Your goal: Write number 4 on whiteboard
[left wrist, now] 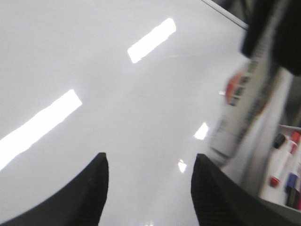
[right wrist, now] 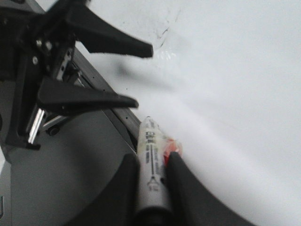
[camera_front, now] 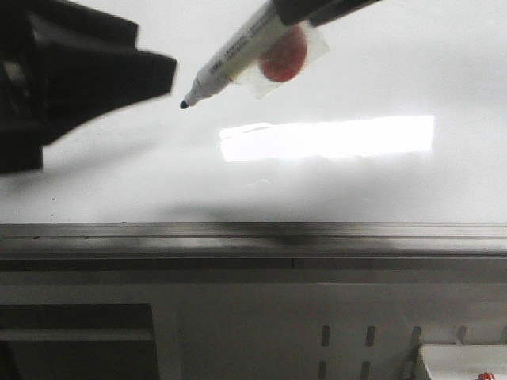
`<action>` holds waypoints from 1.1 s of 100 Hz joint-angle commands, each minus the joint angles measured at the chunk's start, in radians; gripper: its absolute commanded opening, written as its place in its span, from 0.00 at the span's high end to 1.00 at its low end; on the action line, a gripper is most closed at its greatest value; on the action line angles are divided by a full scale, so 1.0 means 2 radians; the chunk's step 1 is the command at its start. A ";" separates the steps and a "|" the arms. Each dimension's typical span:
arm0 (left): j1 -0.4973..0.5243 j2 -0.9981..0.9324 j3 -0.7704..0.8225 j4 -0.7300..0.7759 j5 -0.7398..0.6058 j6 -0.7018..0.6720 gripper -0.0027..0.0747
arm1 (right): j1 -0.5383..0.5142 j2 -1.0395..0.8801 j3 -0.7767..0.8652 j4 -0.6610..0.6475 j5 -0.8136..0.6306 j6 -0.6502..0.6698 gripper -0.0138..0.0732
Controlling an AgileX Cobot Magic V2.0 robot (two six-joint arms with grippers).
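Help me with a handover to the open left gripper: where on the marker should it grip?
Judging from the views, grip the bare barrel of the marker between the right gripper and the dark tip, approaching from the left gripper's side, jaws across the slim barrel. Avoid the tip and taped red patch.

Matte black grippers (right wrist: 141,75), ribbed tapered fingers (left wrist: 94,188).

dark printed lettering along the white marker (camera_front: 230,59) barrel, too blurred to read, faint scribble marks on the whiteboard (right wrist: 225,70), no legible number
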 commanded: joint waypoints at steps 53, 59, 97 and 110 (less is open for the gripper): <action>0.015 -0.050 -0.004 -0.034 -0.011 -0.005 0.49 | -0.091 0.083 -0.119 -0.040 -0.022 -0.017 0.92; 0.015 -0.050 -0.004 -0.034 -0.011 -0.005 0.49 | -0.092 0.088 -0.118 -0.040 -0.014 -0.017 0.92; 0.015 -0.050 -0.004 -0.034 -0.011 -0.005 0.49 | -0.089 0.092 -0.049 -0.010 -0.020 -0.017 0.92; 0.015 -0.050 -0.004 -0.034 -0.011 -0.005 0.49 | -0.098 0.082 -0.049 -0.010 -0.024 -0.017 0.92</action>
